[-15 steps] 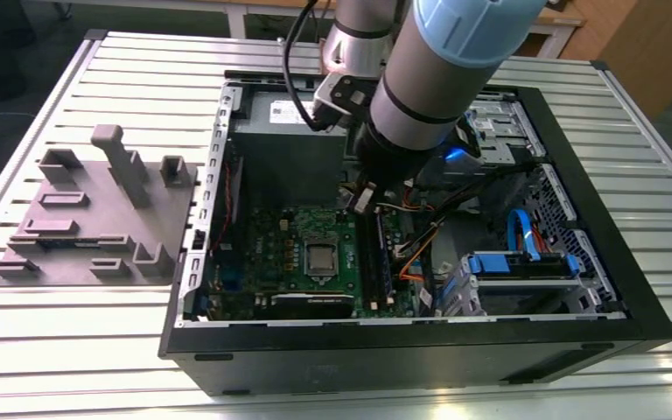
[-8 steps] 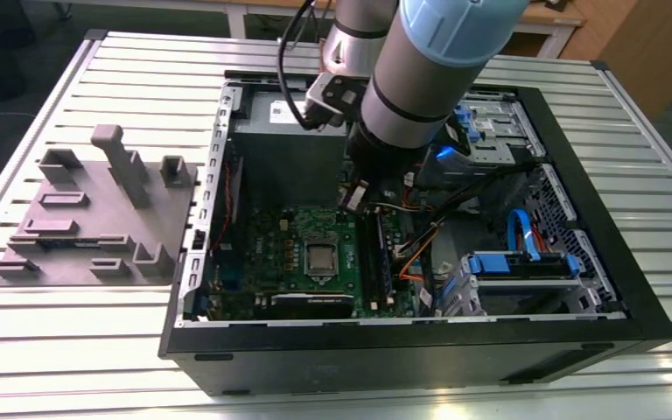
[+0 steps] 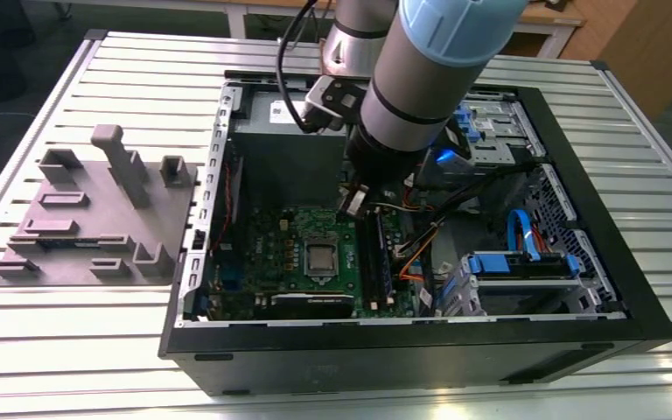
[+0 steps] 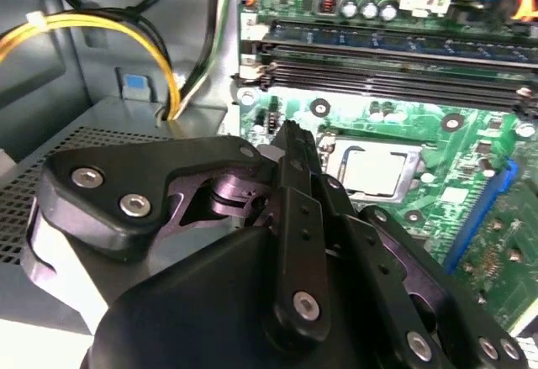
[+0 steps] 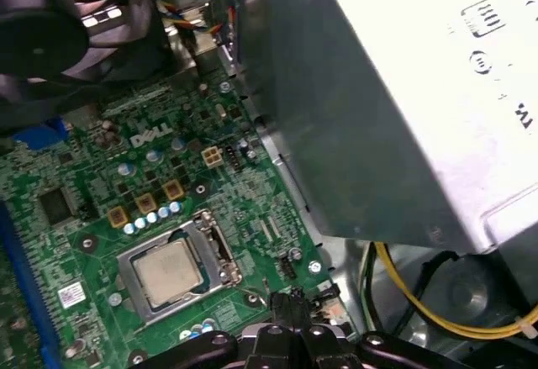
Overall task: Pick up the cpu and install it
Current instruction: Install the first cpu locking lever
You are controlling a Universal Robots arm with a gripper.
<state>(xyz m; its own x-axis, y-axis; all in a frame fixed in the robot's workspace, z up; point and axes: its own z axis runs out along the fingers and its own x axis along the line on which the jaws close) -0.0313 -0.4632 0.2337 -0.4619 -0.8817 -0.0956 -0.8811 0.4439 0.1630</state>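
The gripper point(image 3: 353, 199) hung inside the open case point(image 3: 616, 289), jaws pressed together and empty, just above the motherboard point(image 3: 272, 254), while the cpu point(image 5: 166, 271) sat in its socket point(image 5: 210, 243) near the fingertips point(image 4: 296, 146), apart from them.

One open computer case point(image 3: 616, 289) sits on the table point(image 3: 67, 350), with one grey moulded plate point(image 3: 91, 219) beside it. Inside the case: one green circuit board point(image 3: 277, 262), one chip point(image 3: 321, 256), one big grey box point(image 3: 283, 166). One robot arm point(image 3: 430, 70) reaches into it.
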